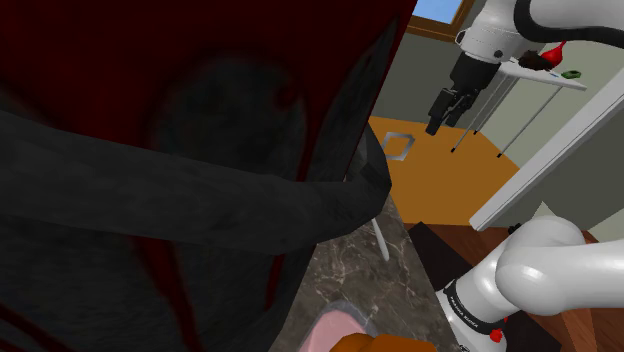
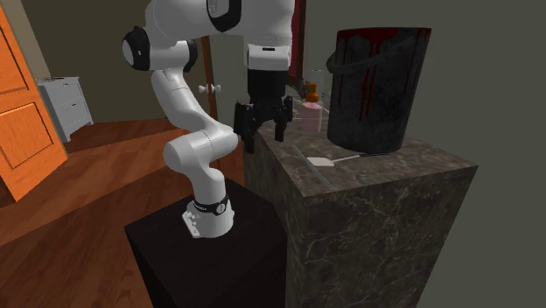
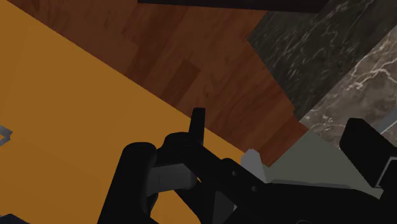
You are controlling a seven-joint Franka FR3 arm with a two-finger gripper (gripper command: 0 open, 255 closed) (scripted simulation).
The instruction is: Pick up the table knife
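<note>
Here, table knife (image 2: 325, 162) flat on marble counter (image 2: 385, 185), slim end toward dark bucket (image 2: 376, 87); pincer (image 2: 262, 133) spread, empty.

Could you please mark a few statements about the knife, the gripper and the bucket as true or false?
1. The gripper is shut on the table knife. False: the gripper is open and empty, above the counter's edge, and the white knife lies apart from it.
2. The table knife lies on the marble counter. True.
3. The dark bucket is tipped on its side. False: it stands upright on the counter.
4. The black stand sits on a wooden floor. True.
</note>
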